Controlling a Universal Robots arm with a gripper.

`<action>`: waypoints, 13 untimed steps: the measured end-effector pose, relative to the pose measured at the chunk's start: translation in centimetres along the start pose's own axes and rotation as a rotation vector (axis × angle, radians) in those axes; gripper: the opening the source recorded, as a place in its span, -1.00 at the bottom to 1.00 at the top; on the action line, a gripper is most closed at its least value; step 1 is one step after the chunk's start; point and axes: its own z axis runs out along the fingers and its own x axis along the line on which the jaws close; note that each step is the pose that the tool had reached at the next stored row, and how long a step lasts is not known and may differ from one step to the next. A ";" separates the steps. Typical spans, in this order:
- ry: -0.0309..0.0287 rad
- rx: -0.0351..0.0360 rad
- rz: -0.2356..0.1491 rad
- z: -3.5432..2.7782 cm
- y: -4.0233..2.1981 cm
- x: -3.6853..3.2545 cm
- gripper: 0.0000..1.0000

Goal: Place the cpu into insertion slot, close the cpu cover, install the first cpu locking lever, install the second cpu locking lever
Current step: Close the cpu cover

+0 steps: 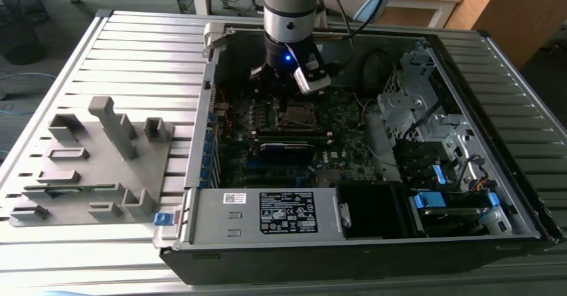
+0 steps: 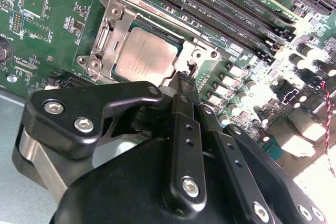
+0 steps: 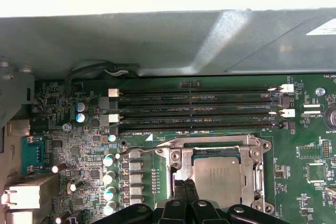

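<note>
**Chip seated in its socket, clenched claw at the socket's edge**

In both wrist views the black two-fingered claw [image 2: 184, 80] [image 3: 185, 186] is clenched, its fingers pressed side by side with nothing visible between them. The tips rest at the edge of the small square silver-rimmed insertion slot [image 1: 299, 113]. Whether they touch the metal there I cannot tell.

Just past the tips, the slot holds one cpu [image 2: 144, 59] [image 3: 220, 179], a flat square chip with a dull silver-grey face, lying level. One cpu cover [image 2: 107, 35] [image 3: 181, 163], a thin silver metal frame with a large square window, lies flat around the chip, whose face shows through the window. One thin bent metal lever rod [image 3: 142, 150] runs out from the slot's corner just above the green circuit board [image 2: 47, 40] [image 3: 294, 145]. I cannot tell whether it is latched.

Beyond the slot in the first wrist view, four long narrow black memory slots [image 3: 194, 108] lie parallel, one behind another.

In the exterior view the board sits in the bottom of one open black and silver computer case [image 1: 204, 110]. A silver labelled power supply box [image 1: 265, 213] fills the case's nearest end. The grey robot arm [image 1: 291, 17] comes down into the case above the slot, at the far part of the board.

The case lies on a grey slatted metal worktop [image 1: 133, 50]. Toward the exterior view's left, beside the case, stands one grey moulded holder tray [image 1: 89, 176] with upright posts and pockets.
</note>
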 end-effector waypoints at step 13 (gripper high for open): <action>0.0000 0.0001 0.000 0.02 0.03 -0.80 -0.80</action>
